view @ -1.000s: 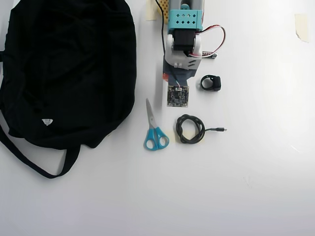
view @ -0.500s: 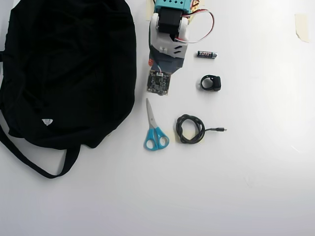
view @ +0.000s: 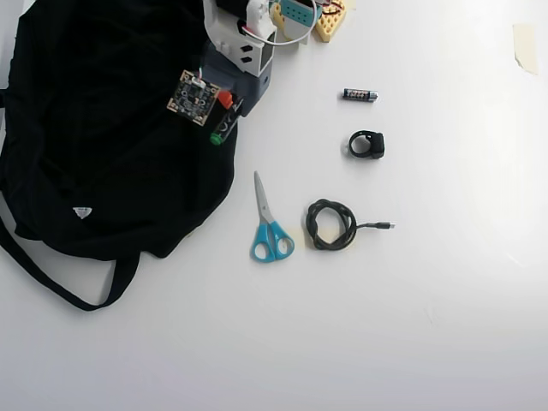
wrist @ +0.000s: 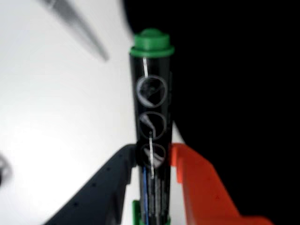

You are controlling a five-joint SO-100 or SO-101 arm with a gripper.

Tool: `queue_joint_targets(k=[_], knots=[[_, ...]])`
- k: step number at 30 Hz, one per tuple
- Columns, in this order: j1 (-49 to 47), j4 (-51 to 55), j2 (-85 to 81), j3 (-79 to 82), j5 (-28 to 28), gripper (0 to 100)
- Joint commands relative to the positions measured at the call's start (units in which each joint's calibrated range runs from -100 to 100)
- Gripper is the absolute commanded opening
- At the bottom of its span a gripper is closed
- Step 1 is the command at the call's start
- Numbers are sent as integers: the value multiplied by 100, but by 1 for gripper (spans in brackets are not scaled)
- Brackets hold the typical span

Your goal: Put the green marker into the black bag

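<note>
The green marker [wrist: 152,117] has a dark barrel with white print and a bright green end. My gripper [wrist: 152,161] is shut on it, with the dark finger [wrist: 110,183] on the left and the orange finger [wrist: 199,183] on the right in the wrist view. In the overhead view the gripper [view: 226,110] holds the marker [view: 222,131] at the right edge of the black bag [view: 103,145], its green end pointing down the picture. The bag [wrist: 234,70] fills the right of the wrist view behind the marker. The bag's opening is not visible.
On the white table in the overhead view lie blue-handled scissors [view: 269,223], a coiled black cable [view: 332,224], a small black ring-shaped part [view: 367,144] and a small black battery [view: 360,95]. The arm's base [view: 300,15] stands at the top. The bag's strap [view: 64,287] trails at lower left.
</note>
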Motion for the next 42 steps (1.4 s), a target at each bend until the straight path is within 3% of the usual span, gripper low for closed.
queue_joint_targets(k=[1, 7, 16, 22, 26, 32, 35, 42], knots=[[393, 37, -253, -427, 23, 2], [961, -58, -253, -463, 28, 2], [2337, -1341, -45, -373, 243, 2], [2995, -2306, 1781, -1119, 248, 2], [3190, -2254, 2710, -2341, 285, 2], [3332, -2168, 3042, -2305, 238, 3], [3332, -2056, 3042, -2305, 185, 18], [2846, -1126, 2013, -2332, 175, 18]])
